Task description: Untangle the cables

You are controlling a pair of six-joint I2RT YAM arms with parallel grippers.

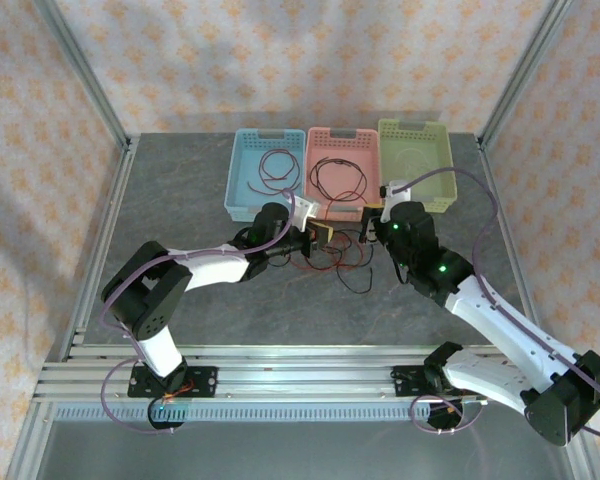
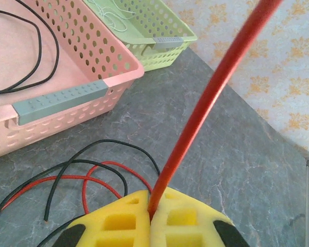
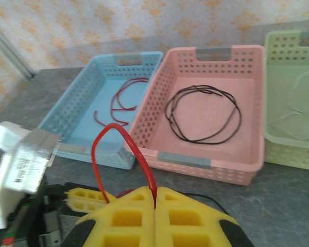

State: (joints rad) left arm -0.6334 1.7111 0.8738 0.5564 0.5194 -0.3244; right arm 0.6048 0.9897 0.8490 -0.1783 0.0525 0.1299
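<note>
Grey tabletop lies beneath me; my left gripper and my right gripper are each clamped tight on red cable.

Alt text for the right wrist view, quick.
The yellow-padded right gripper is shut on a red cable that arches up and left. Behind stand a blue basket holding another red strand, a pink basket holding a black loop, and a green basket holding a faint whitish wire.
</note>
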